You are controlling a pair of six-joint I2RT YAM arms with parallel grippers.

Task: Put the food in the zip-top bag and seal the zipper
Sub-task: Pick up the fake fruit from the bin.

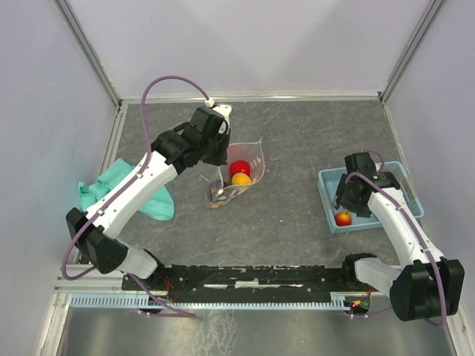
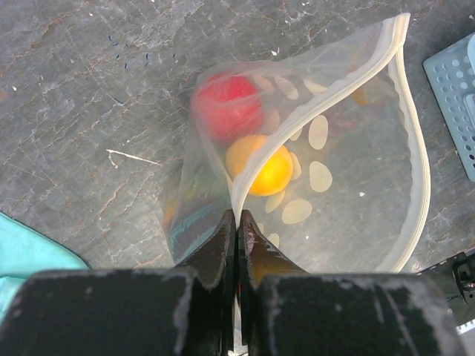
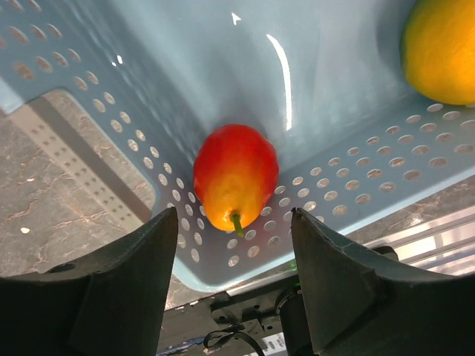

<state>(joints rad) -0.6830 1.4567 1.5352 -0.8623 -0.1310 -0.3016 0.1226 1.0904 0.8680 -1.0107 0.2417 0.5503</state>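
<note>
Cloth (image 1: 126,191): teal, crumpled at the left edge of the desk (image 1: 297,133). Not part of the job.

Left gripper (image 2: 236,222): fingers pressed together, pinching the near rim of the bag (image 2: 349,185) at the zipper (image 2: 415,148). The pinch lifts one lip, so the mouth gapes wide and faces the right arm. Judged purpose: hold the opening ready for drops.

Bag: mid-desk, partly propped up by that grip. A red fruit (image 2: 226,104) and an orange fruit (image 2: 260,165) lie inside, touching each other. Something darker sits low in the bag, too blurred to name. The zipper runs open around the mouth, unsealed.

Basket (image 1: 326,200): blue and perforated, on the right, well apart from the bag.

Right gripper (image 3: 234,222): spread wide and hanging over the basket's near corner. Its fingers sit either side of a red-yellow fruit (image 3: 235,176) and appear clear of it. The fruit is tucked against the basket wall, stem toward the gripper. A yellow fruit (image 3: 441,48) lies further right in the basket.

Judgement: loading is partway done. The likely next step is to descend, close on the red-yellow fruit and carry it across. The wall may crowd one finger.
</note>
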